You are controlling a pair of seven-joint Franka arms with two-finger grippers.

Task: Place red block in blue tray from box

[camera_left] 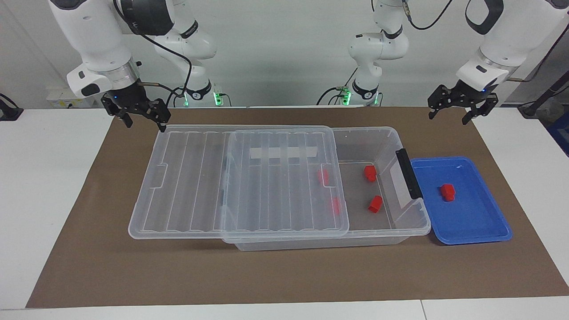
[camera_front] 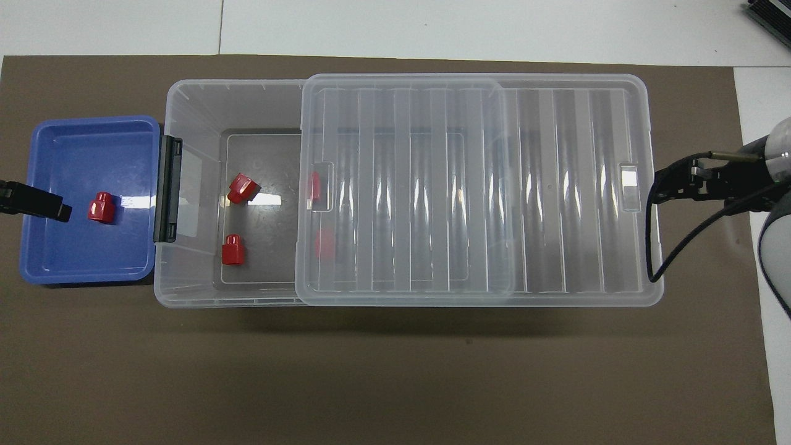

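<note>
Facing view first, working outward from the robots with the box [camera_left: 378,195] as the landmark. Nearest the robots, the left gripper [camera_left: 456,106] hangs empty with its fingers spread apart, above the blue tray at the left arm's end of the box. The right gripper [camera_left: 138,112] hovers by the lid's [camera_left: 231,178] corner at the right arm's end, also spread and holding nothing; that arm waits.

One red block [camera_left: 447,192] already lies in the blue tray [camera_left: 489,231], which touches the latch end of the box. Judging from that, the step in hand is fetching another. Two blocks sit in the uncovered part of the box: one [camera_left: 370,173] nearer the robots, one [camera_left: 375,204] farther from them. Either suits the left gripper. It should come straight down inside the walls, close across the block's body, then lift high enough to clear the black latch handle [camera_left: 409,173] before crossing to the tray.

Obstacles: the lid, slid toward the right arm's end, covers two more blocks [camera_left: 323,176], so those are out of reach for now. The box walls and the lid's edge limit any slanted approach, and the standing handle lies directly on the path to the tray.
</note>
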